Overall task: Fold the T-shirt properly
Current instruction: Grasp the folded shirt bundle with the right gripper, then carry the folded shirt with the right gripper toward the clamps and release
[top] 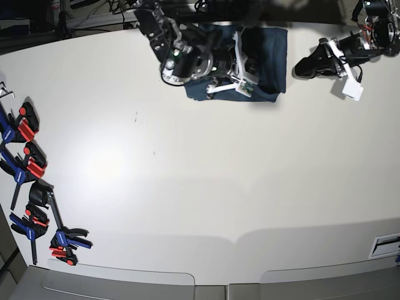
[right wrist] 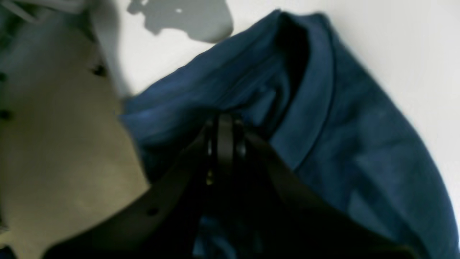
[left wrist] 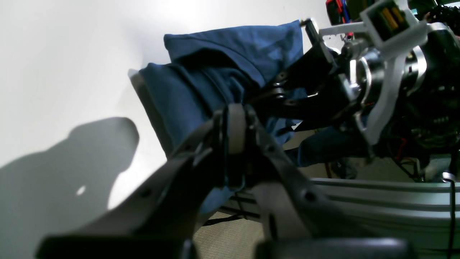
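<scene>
The dark blue T-shirt (top: 273,55) lies bunched at the far edge of the white table (top: 187,175), with part of it hanging over that edge. My right arm (top: 194,56) reaches across it. In the right wrist view my right gripper (right wrist: 224,135) is shut, and folds of the T-shirt (right wrist: 359,144) gather at its tips. My left gripper (top: 299,67) sits just right of the shirt. In its own view the left gripper (left wrist: 235,122) is shut, pointing at the T-shirt (left wrist: 201,82), with no cloth seen between its pads. The right arm (left wrist: 377,72) shows beyond.
Several blue and red clamps (top: 31,169) lie along the table's left edge, with more (top: 62,240) near the front left corner. A grey metal frame rail (left wrist: 359,201) runs below the table's far edge, above carpet floor (left wrist: 222,237).
</scene>
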`<action>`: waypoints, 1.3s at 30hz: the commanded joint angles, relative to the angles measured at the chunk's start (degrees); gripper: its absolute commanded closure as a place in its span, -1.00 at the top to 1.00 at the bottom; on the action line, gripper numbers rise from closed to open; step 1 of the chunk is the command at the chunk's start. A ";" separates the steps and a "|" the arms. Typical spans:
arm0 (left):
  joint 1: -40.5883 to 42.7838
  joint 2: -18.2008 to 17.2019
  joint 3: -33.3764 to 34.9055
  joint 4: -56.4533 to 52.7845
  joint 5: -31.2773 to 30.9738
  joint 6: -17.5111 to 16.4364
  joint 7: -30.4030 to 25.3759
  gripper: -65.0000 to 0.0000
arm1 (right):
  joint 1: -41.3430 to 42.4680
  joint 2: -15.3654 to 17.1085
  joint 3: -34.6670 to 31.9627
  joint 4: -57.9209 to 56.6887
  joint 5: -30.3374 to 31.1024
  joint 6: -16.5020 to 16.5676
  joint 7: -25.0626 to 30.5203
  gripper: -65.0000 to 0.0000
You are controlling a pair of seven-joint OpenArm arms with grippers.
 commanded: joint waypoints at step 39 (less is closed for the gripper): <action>-0.15 -0.81 -0.26 0.87 -1.40 -0.49 -1.99 -1.00 | 9.35 0.07 34.14 -17.94 -12.20 -17.05 12.24 -1.00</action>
